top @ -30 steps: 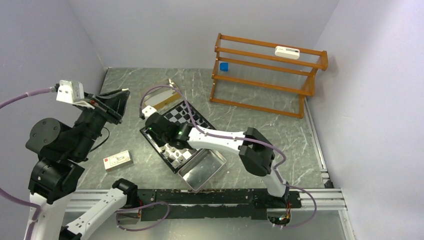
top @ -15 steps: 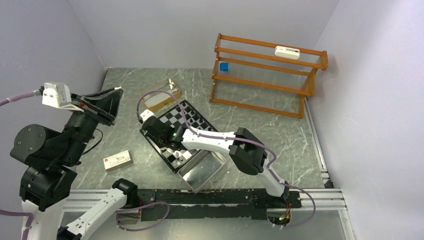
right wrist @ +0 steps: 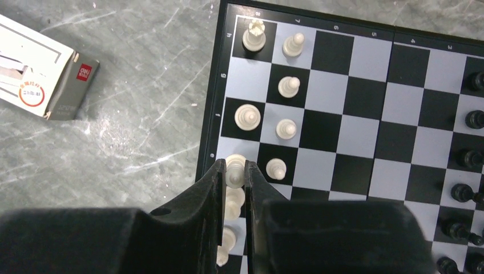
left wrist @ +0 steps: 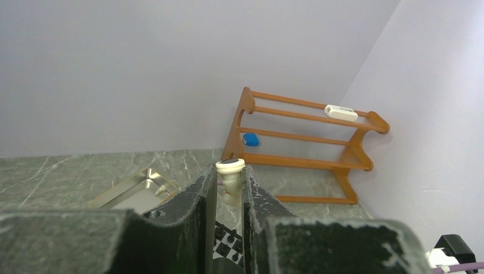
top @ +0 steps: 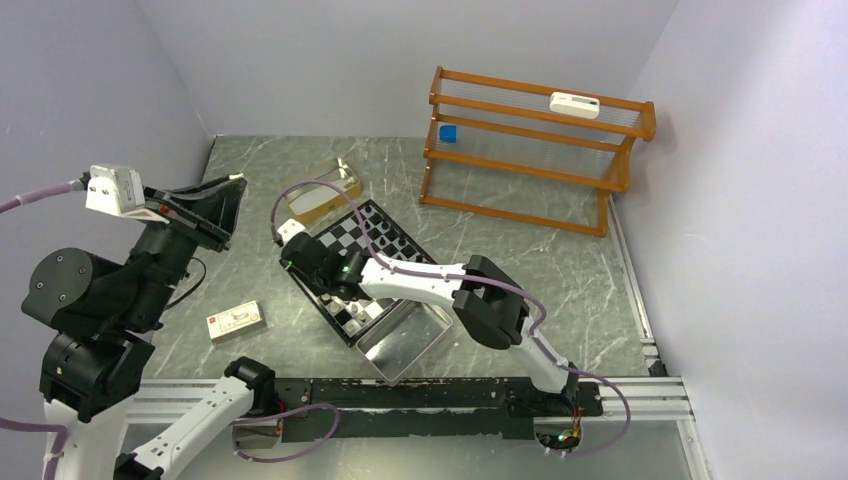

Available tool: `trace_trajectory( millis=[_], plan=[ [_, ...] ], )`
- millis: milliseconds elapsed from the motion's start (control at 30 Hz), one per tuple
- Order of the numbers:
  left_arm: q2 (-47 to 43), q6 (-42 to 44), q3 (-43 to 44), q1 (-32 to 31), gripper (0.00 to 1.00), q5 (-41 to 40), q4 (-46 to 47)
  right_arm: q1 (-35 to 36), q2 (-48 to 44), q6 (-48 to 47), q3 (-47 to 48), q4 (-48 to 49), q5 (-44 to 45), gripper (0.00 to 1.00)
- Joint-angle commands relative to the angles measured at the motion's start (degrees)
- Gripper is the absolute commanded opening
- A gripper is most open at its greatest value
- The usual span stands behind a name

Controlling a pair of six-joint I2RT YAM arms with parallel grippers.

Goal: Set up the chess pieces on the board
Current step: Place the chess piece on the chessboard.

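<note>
Right gripper (right wrist: 233,173) clenched on cream piece (right wrist: 236,164) at the board (right wrist: 365,134) left edge. Beyond it, placed cream pieces (right wrist: 286,129); black pieces (right wrist: 474,119) on the opposite edge. Left gripper (left wrist: 228,184), raised well off the board, pinches second cream piece (left wrist: 230,168). Nearly done, several squares unfilled.

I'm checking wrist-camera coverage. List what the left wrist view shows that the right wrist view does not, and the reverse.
Only left wrist: the rack, the gold box, and the left gripper shut on a pale piece.

Only right wrist: the white pieces standing on the board, the card box, and the right gripper shut on a white piece at the board's edge.

Both: the table and the board, though only a sliver of it shows in the left wrist view.
</note>
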Motion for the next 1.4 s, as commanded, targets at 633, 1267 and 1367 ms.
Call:
trace_trajectory(
  millis=[633,1267,1367],
  plan=[
    [0.2,0.8,-1.4,0.1,0.05,1.0,0.7,0.7,3.5,-0.8,2.2,0.5,1.5,0.16],
    [0.0,0.8,-1.4,0.1,0.05,1.0,0.6,1.0,4.2,-0.3,3.3,-0.1,2.6,0.35],
    [0.1,0.8,-1.7,0.1,0.05,0.8,0.6,1.0,3.9,-0.4,4.8,-0.8,2.9,0.40]
  ],
)
